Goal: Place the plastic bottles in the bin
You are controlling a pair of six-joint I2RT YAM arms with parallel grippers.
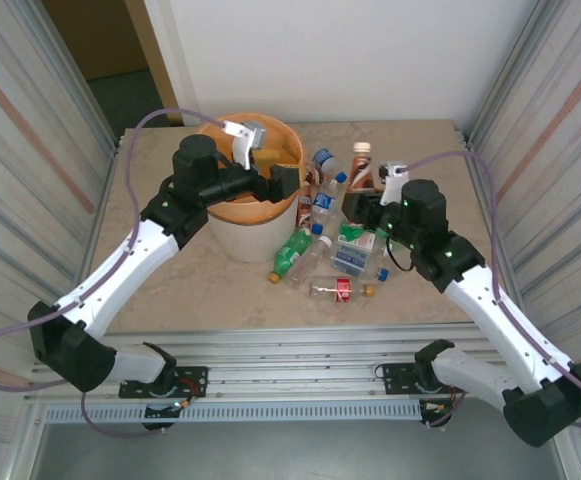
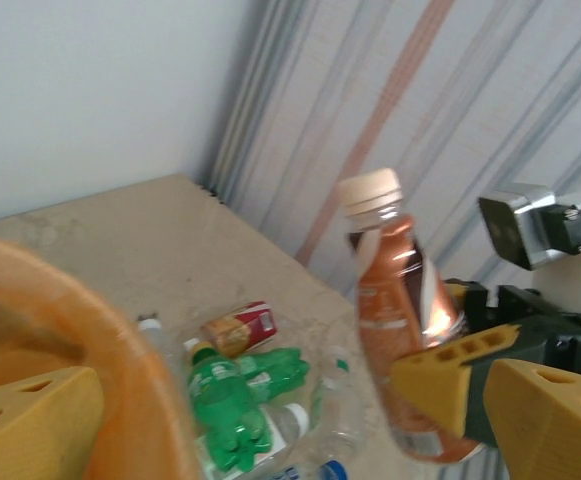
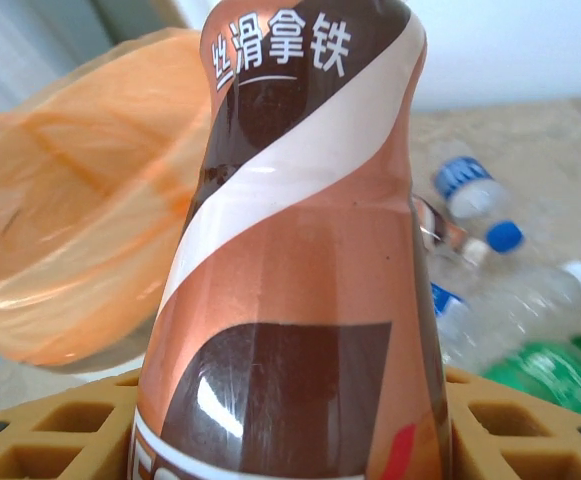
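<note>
My right gripper (image 1: 358,207) is shut on an upright brown plastic bottle (image 1: 361,168) with a beige cap, held above the pile to the right of the bin. The right wrist view has that bottle (image 3: 300,250) close up between the yellow pads (image 3: 60,425). The off-white bin (image 1: 240,238) with its orange bag (image 3: 70,220) stands at the table's back middle. My left gripper (image 1: 288,182) hangs open over the bin's right rim with nothing in it. In the left wrist view the brown bottle (image 2: 400,300) stands to the right. Several plastic bottles lie beside the bin, among them a green one (image 1: 292,252).
More of the pile: a clear bottle with a red label (image 1: 335,289), blue-labelled ones (image 1: 325,200) and a green bottle (image 2: 230,395) close to the bin's orange rim (image 2: 120,340). Corrugated walls (image 1: 550,120) close in both sides of the table.
</note>
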